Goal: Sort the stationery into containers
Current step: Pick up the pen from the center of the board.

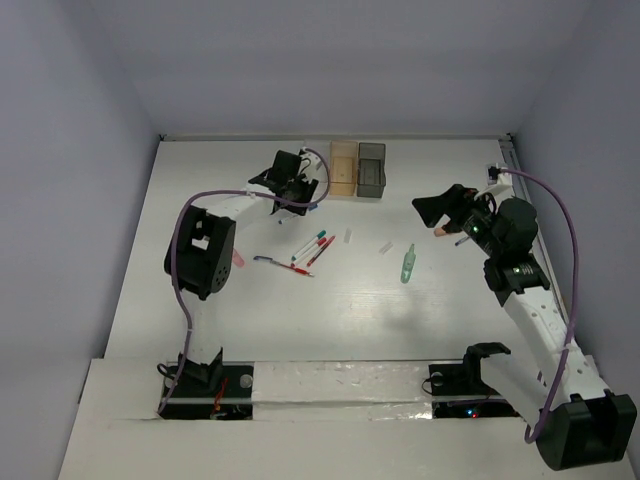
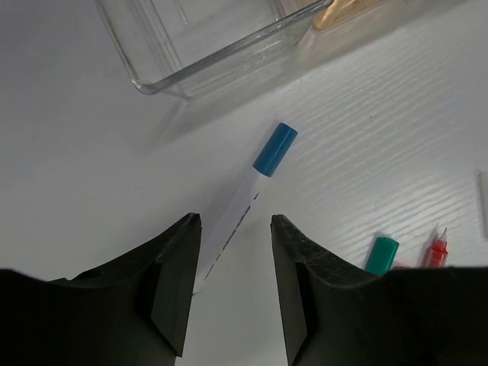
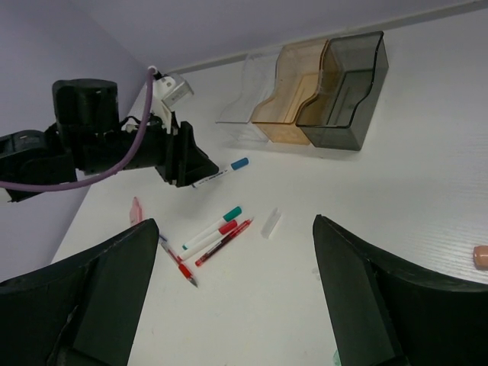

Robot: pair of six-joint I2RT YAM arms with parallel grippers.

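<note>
**Left gripper** (image 2: 235, 223): the jaws are set narrow but not closed. They straddle the white barrel of a blue-capped pen (image 2: 274, 149), which lies flat on the desk (image 2: 84, 168). A gap is seen on one side of the barrel; contact on the other side cannot be told.

**Surroundings:** The clear bin (image 2: 156, 80) is found just past the cap. The orange bin (image 1: 343, 168) and grey bin (image 1: 371, 166) are ranged beside it in a row. A teal-capped pen (image 2: 381, 254) and a red pen (image 2: 435, 250) lie near, side by side, and nothing is seen between the jaws and the barrel.

**Left arm:** It is folded at the elbow, with the wrist pitched down at the far side of the desk.

**Right gripper** (image 3: 235, 221): the jaws are held wide and empty, raised above the desk. A green tube (image 1: 408, 263) and two pale blocks (image 1: 386, 247) lie well apart from it.

**Materials:** The bins are rectangular and of glossy plastic. The desk is matt white. The fingers (image 2: 171, 282) are black and grained.
</note>
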